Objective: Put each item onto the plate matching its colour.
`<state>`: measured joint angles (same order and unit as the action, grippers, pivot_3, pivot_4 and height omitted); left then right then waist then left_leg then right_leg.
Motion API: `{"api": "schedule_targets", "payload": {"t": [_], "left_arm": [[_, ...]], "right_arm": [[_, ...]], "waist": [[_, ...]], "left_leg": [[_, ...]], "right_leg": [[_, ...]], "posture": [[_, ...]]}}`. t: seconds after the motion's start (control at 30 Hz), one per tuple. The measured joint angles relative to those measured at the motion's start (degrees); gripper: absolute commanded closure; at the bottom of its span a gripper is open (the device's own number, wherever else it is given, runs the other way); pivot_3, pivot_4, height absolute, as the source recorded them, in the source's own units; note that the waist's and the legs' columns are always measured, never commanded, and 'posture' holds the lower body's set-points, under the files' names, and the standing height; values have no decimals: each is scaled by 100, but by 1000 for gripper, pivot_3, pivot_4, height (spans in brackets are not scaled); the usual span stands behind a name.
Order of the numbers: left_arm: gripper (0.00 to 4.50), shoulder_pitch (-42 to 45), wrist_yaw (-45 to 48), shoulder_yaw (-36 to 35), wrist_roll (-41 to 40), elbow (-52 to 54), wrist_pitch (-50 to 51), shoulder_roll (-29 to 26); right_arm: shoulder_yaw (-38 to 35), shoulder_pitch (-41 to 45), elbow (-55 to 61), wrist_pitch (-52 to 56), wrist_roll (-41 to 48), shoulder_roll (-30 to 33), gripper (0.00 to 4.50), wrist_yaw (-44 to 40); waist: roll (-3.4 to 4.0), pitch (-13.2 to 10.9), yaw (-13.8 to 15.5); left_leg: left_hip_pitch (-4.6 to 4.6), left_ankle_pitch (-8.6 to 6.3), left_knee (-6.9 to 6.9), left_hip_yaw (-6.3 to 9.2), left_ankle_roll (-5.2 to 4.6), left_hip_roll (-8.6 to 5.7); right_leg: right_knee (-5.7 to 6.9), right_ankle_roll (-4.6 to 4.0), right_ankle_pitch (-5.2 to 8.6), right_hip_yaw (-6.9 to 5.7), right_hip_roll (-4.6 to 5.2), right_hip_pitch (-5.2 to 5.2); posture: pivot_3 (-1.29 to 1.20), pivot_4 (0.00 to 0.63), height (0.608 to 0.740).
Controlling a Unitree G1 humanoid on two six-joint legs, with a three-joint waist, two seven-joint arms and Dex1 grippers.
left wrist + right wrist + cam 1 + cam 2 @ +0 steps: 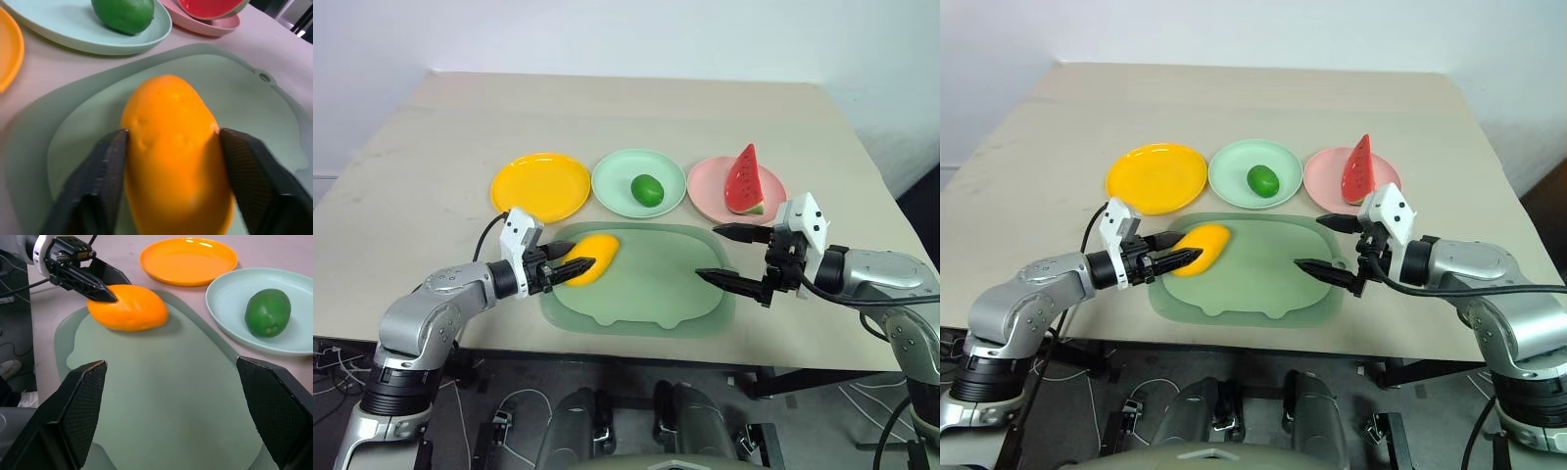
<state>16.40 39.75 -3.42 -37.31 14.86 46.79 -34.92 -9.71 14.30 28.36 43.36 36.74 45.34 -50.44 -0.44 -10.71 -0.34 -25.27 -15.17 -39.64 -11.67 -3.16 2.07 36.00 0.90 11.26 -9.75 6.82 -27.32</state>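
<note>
on the pale-green mat [656,294], my left gripper [576,264] pinches the mango [594,258] between both fingers, the yellow plate [540,186] lying just beyond. my right gripper [724,255] hangs wide open and empty over the mat's far side. lime [647,189] sits on the green plate [611,182], watermelon slice [742,181] on the pink plate [705,186].

A beige table [431,166] carries three plates [540,186] and a mat [646,294].

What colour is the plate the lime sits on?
Pale mint green plate, under the dark-green lime; clearest in the right wrist view.
</note>
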Motion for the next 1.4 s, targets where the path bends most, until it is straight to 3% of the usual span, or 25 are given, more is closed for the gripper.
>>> {"api": "schedule_targets", "payload": {"t": [0.27,0.5,0.6,0.83,1.4], "left_arm": [[2797,158,121,-223,-119,-207,181,-92],[2797,118,582,-403,-336,-332,405,-531],[2289,50,713,-359,-331,-260,428,-619],[100,12,665,-113,-373,-261,676,-346],[44,1061,1099,1029,207,-896,729,-359]], "right_arm": [[2,29,-55,-19,0,7,0,50],[39,70,-66,-27,0,6,0,68],[43,85,-82,-47,-15,6,0,84],[43,82,-114,-49,-52,18,0,100],[42,-33,-65,-53,-122,69,0,302]], "waist": [[0,0,-10],[0,0,-27],[9,5,-28],[13,7,-27],[13,7,-15]], "left_leg": [[-1,-4,1,6,-8,0],[-2,6,18,7,10,0],[0,8,34,6,13,-2],[-2,9,37,7,16,-3],[-3,10,37,7,16,-7]], "right_leg": [[-2,0,1,-5,-1,0],[-10,0,1,-8,-2,-7],[-20,-1,1,-8,-2,-9],[-22,-1,1,-8,-3,-10],[-24,0,0,-10,-1,-10]], "posture": [[0,150,696],[0,150,696],[0,150,696],[0,150,696],[0,150,696]]}}
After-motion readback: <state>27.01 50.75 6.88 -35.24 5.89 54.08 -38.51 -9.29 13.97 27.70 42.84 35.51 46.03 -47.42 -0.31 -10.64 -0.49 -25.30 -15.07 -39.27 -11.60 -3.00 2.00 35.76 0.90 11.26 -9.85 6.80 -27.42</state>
